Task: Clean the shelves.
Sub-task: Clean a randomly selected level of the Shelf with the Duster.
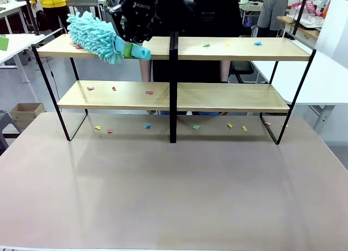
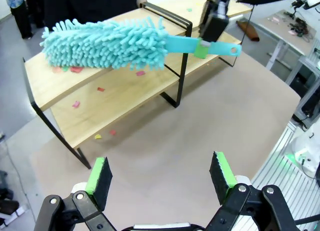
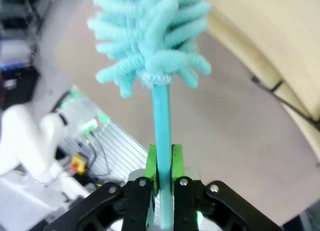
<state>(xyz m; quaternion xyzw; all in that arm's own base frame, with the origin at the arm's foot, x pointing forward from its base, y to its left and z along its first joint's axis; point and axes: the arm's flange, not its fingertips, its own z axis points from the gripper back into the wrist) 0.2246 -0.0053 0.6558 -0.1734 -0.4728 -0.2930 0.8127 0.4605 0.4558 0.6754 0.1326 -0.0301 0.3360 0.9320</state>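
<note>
1. Over table (image 1: pixel 174 196), left gripper (image 2: pixel 159 163): spread wide, empty.
2. Beyond, right gripper (image 3: pixel 163 158): clamped on duster (image 1: pixel 95 36) handle, head at top-left board of shelves (image 1: pixel 234 96).
3. Likely sweeping step; next, brushing scraps (image 1: pixel 206 44) off every board.

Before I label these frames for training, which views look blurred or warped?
Front view: sharp, evenly lit, soft shadow under the shelves. Left wrist view: sharp, but wide-angle bends them. Right wrist view: duster head and background blurred, right gripper crisp.
</note>
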